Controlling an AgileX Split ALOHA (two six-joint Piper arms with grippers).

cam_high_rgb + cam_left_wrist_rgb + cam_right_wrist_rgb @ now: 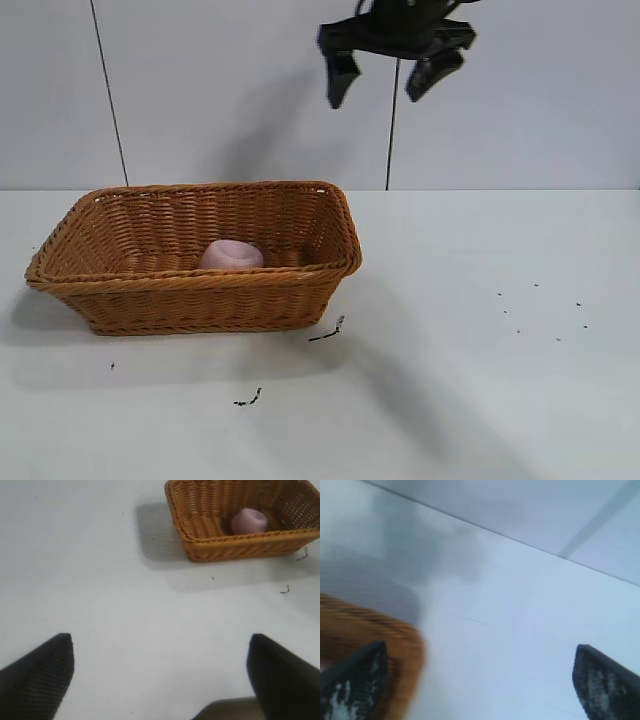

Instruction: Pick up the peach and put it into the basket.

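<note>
Peach (230,255) sits inside the basket (150,300), down on the bottom. Only its pink top shows over the front wall in the outside view; the rest is hidden by the wicker. The basket stands on the white table (480,380), toward the left side.

High above the table, the right gripper (388,82) hangs in the air with its two fingers spread apart, holding nothing. Its arm is cut off by the top of the picture. From its wrist view, one corner of the basket is blurry.

The left gripper (160,675) cannot be seen from outside. Its own wrist view shows two dark fingertips (40,672) wide apart over bare table, far from the basket, holding nothing.

A few small dark specks (328,332) lie on the table by the basket.
</note>
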